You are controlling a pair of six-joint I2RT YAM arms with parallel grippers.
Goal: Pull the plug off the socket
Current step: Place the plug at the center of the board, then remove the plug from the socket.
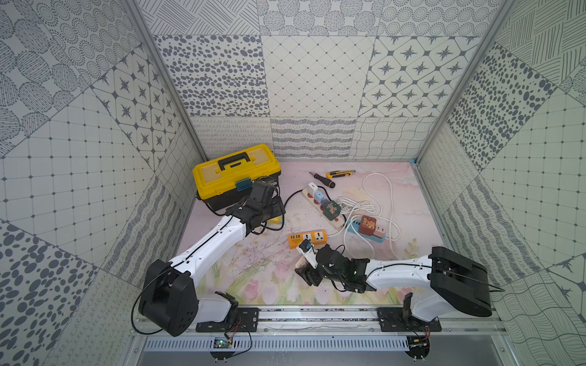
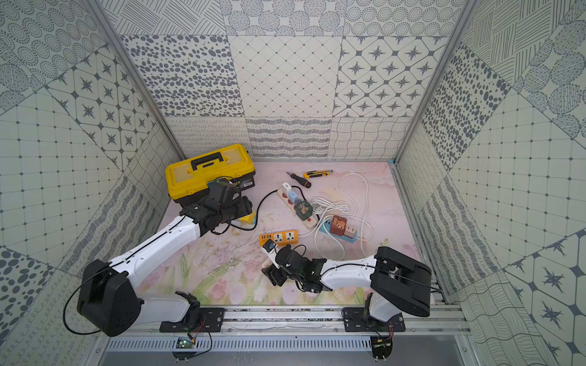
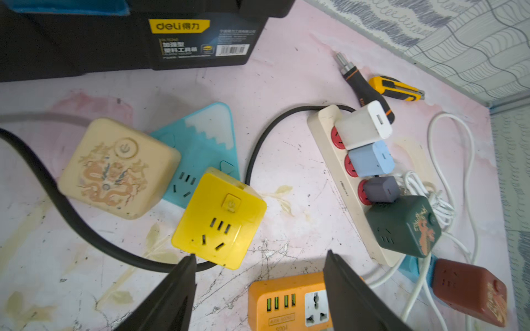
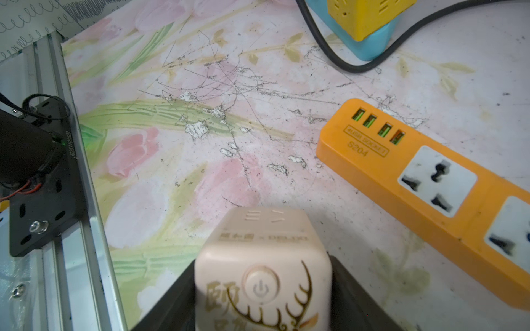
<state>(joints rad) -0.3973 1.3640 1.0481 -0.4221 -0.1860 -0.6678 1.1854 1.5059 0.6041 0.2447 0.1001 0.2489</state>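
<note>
1. The right tool (image 4: 262, 262) is clamped on the pink cube plug (image 4: 258, 240), with a dark finger pressed against each side of the cube. Only the upper parts of the fingers are seen; the rest is cut off at the picture's edge.
2. The plug's lower face, with its gold antler print, is also cut off, and its pins are hidden. Whether it rests on the worktop (image 4: 200, 160) or is held above it cannot be told.
3. The orange socket strip (image 4: 401, 174) lies on the worktop ahead of the right tool and to one side, apart from the plug. Its far end runs out of the right wrist view.
4. In a top view the plug is seen only as a pale patch at the tip of the right tool, mostly covered by the wrist.
5. The left tool (image 3: 259, 255) is released: its two dark fingers stand wide apart, with the end of the orange socket strip showing between them. Only their tips are in frame.
6. The yellow cube socket (image 3: 220, 220) sits just beyond one fingertip; contact cannot be judged. Beneath it, the blue triangular socket (image 3: 206, 143) is partly covered by it and by the cream dragon cube (image 3: 114, 169).
7. Part of the orange socket strip is hidden behind the other finger of the left tool.
8. In both top views the left tool is hidden under its own wrist.
</note>
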